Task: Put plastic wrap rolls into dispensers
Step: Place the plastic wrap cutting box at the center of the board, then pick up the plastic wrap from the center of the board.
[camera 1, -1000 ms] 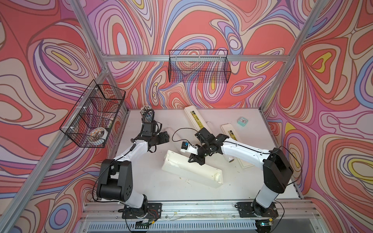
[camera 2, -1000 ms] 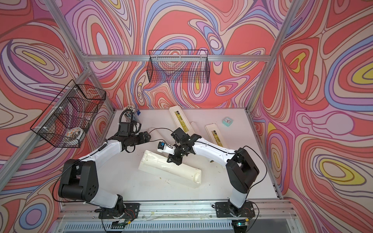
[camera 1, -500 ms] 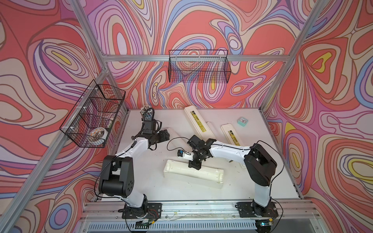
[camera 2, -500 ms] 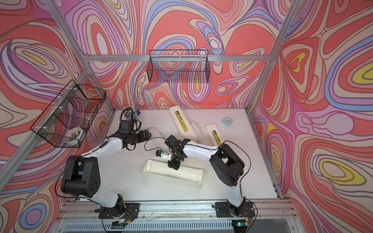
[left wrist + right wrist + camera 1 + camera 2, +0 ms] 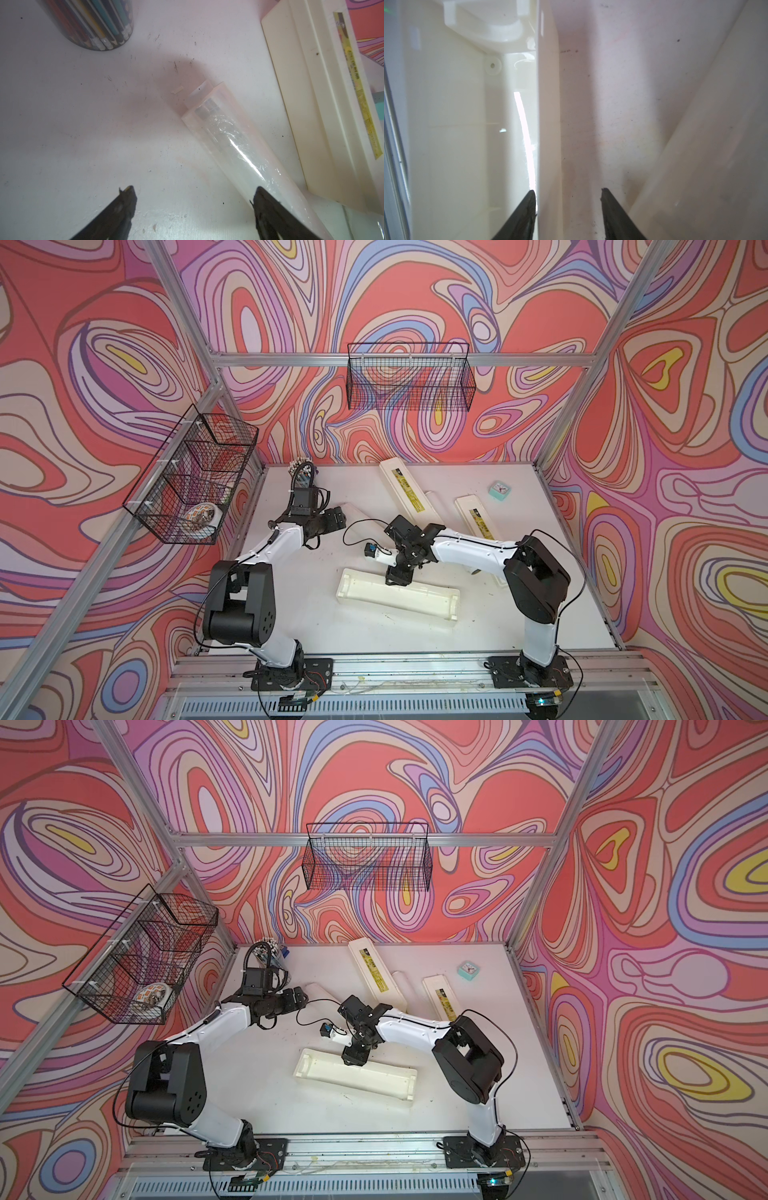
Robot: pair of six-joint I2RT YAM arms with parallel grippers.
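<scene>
An open cream-white dispenser [image 5: 419, 605] lies flat on the table near the front. My right gripper [image 5: 398, 576] stands over its far wall, open. In the right wrist view the gripper [image 5: 568, 190] has one finger inside the box and one outside, with the wall [image 5: 548, 124] between them. A glossy streak [image 5: 525, 133] runs along the inside. My left gripper [image 5: 193, 199] is open and empty. One of its fingers [image 5: 268, 207] lies over a plastic wrap roll [image 5: 239, 149] on the table. A second roll [image 5: 432, 499] lies between two closed labelled dispensers [image 5: 405, 485] [image 5: 478, 518].
A cup of pencils [image 5: 302, 472] stands at the back left behind the left arm. A small teal clock [image 5: 500, 490] sits at the back right. Black wire baskets hang on the back wall [image 5: 409, 377] and the left wall [image 5: 195, 481].
The right gripper has brought the tilted dispenser down flat on the table, nearer the front, and has opened its jaws. The left gripper has shifted a little away from the roll.
</scene>
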